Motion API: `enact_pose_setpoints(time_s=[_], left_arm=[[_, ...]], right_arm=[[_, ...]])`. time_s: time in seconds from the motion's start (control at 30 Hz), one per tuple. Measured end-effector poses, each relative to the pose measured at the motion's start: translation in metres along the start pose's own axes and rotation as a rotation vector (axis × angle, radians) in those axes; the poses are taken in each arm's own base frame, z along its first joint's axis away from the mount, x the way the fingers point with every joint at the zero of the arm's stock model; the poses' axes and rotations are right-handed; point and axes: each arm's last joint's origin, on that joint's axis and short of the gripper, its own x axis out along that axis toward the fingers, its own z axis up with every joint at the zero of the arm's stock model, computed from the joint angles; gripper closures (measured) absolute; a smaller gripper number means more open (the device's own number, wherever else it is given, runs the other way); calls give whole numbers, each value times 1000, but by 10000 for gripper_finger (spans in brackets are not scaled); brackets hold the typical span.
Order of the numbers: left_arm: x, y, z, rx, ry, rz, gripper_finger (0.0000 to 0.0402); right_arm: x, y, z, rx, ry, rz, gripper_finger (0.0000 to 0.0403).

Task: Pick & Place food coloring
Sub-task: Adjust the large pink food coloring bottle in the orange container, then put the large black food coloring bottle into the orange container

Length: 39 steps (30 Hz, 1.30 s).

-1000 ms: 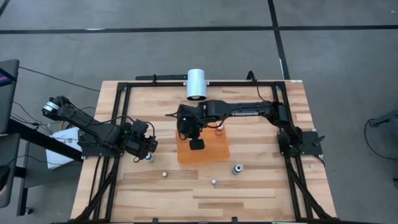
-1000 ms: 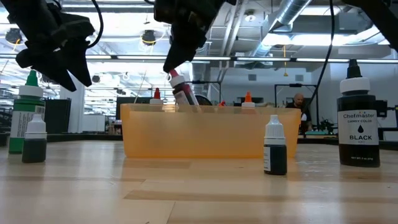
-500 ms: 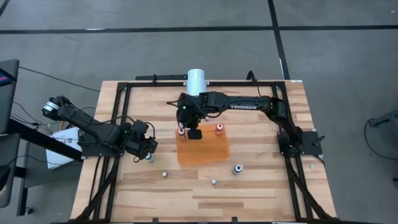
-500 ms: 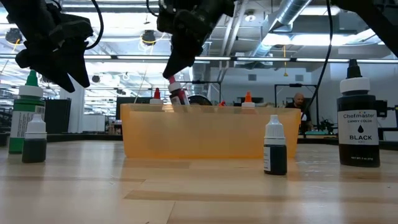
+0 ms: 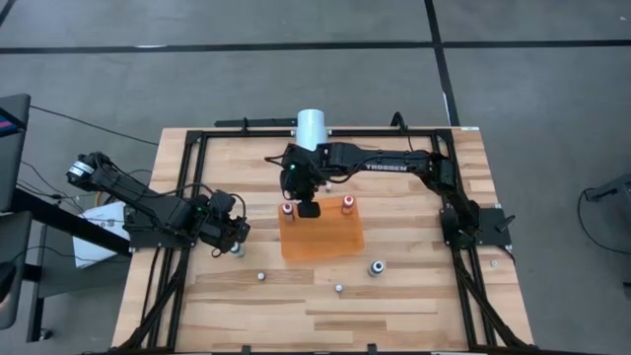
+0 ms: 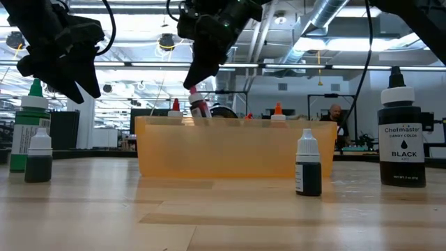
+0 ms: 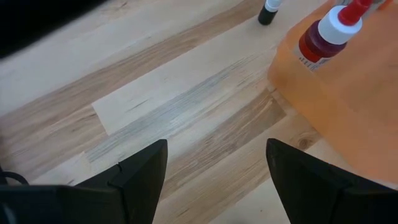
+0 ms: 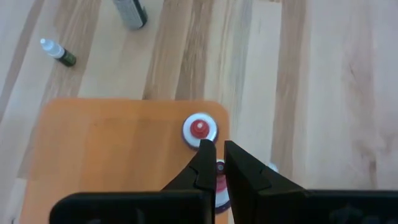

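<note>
Now placing: the right gripper, fingers clamped on a red bottle, hovers over the orange tray; release comes next, while the left gripper waits open.

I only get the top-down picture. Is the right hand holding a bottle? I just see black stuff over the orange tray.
Observer: Yes. The low view shows the right hand pinching a red-filled bottle, tilted, its bottom behind the wall of the orange tray.
Operator: And the left hand?
Observer: Its wrist view shows the left hand open, with nothing between its fingers.
Operator: What's the round dark thing beside the tray?
Observer: A black bottle; the low view shows its label reading Black.
</note>
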Motion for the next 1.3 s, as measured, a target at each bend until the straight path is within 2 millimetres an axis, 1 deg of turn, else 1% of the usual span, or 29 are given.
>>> enact_pose_setpoints(time_s=[0.17,0.23,0.3,0.43,0.6,0.77,0.83,0.97,1.13,1.3], left_arm=[[0,0,0,-1,0,0,136],[0,0,0,-2,0,0,136],[0,0,0,-3,0,-1,136],[0,0,0,-10,-2,-4,136],[0,0,0,-20,-7,-2,136],[0,0,0,-29,-7,-3,136],[0,0,0,-33,-4,-4,136],[0,-1,0,-49,-2,-7,136],[0,-1,0,-60,-1,-9,136],[0,-1,0,-62,-1,-10,136]], right_arm=[[-4,5,-4,5,56,22,397],[-13,7,-5,0,64,24,396],[-21,10,-1,-7,35,19,395],[-34,18,-7,-11,10,16,396],[-50,27,-26,25,-88,-21,397],[-57,36,-50,78,-207,-86,397],[-56,42,-58,90,-239,-124,397],[-44,51,-73,105,-248,-161,397],[-32,56,-75,96,-252,-198,400],[-15,54,-75,97,-242,-193,401]])
